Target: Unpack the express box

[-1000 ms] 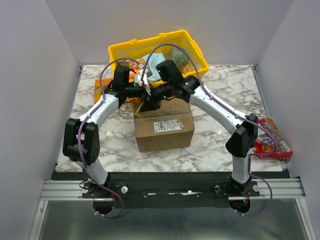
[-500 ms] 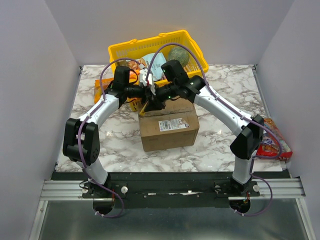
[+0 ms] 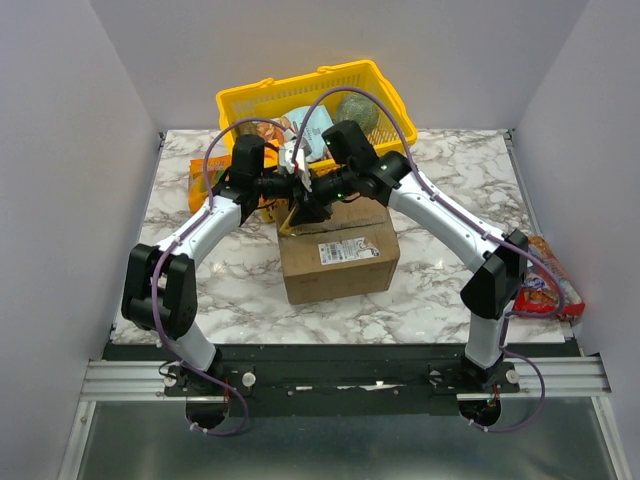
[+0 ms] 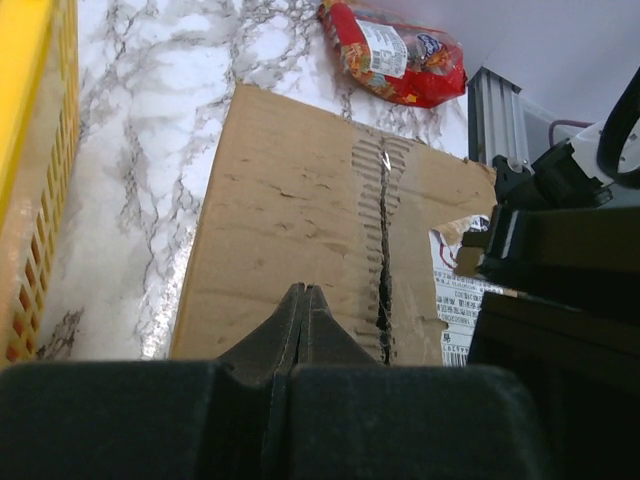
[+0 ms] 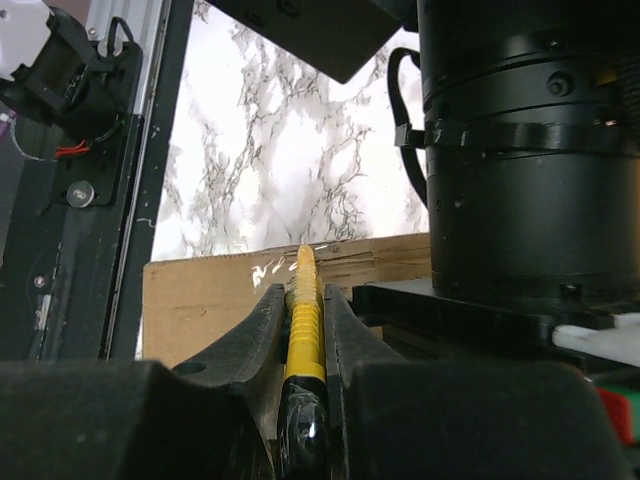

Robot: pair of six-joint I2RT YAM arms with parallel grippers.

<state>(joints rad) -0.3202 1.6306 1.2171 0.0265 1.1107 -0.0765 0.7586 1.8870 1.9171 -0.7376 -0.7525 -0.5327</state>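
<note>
Got the express box [image 3: 338, 258] parked roughly mid-worktop [image 3: 430, 300], just on the near side of a yellow basket [image 3: 310, 90]. Flaps down flat, white label [image 3: 343, 250] facing up on top. From the left wrist camera, can make out a ragged slit [image 4: 385, 240] running along the top seam, right beside that label.

Hovering over the far left part of the box top: both pincers, tips nearly meeting. Right pincer [image 3: 303, 208] clamped around a thin yellow-handled tool [image 5: 303, 290], handle squeezed between the two fingers [image 5: 255, 330], tip pointing down at the cardboard near the box edge. Can't tell whether the tip actually touches. Same tool poking out as a yellow sliver at the box's far left corner in the overhead view.

Left pincer [image 3: 296, 190] squeezed fully together with nothing between the fingers [image 4: 290, 320], hanging just above the box top, close to the slit but a little to one side of it.

Further out: basket against the far wall with a pale blue packet [image 3: 320, 125] and a greenish round thing [image 3: 355, 112] inside. Something orange [image 3: 200, 180] lying on the marble left of the basket, half hidden behind the left arm. Red snack bag [image 3: 545, 290] way off at the right edge of the worktop, well apart from the box.
</note>
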